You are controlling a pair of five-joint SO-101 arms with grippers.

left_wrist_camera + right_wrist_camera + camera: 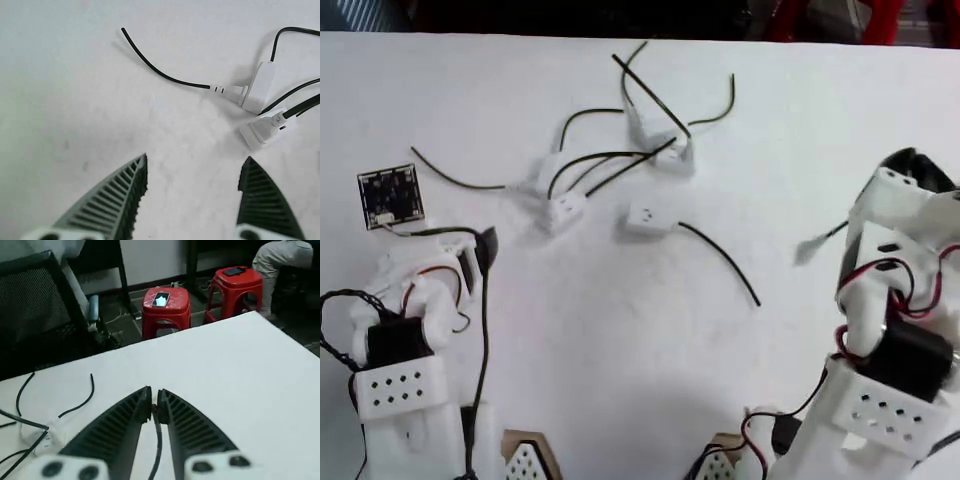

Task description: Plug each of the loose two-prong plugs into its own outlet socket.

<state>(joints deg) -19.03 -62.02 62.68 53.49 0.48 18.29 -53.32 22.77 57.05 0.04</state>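
Note:
Several white outlet sockets and plugs with black cords lie tangled mid-table: one socket [565, 208], another socket [648, 217] with a cord trailing right, and a third socket [675, 155] farther back. My left gripper [196, 158] is open over bare table, short of a socket block [262, 87] with a plug [235, 91] in its end and a second plug [262, 131] beside it; it sits low at the left [480, 250]. My right gripper [154, 392] is shut on a thin black cord [157, 440]. At the right, a white plug [810, 248] hangs from that cord beside the right arm [895, 230].
A small black circuit board [390, 195] at the left is my left wrist camera. Red stools [167, 307] and a chair stand past the far table edge. Both arm bases occupy the near corners.

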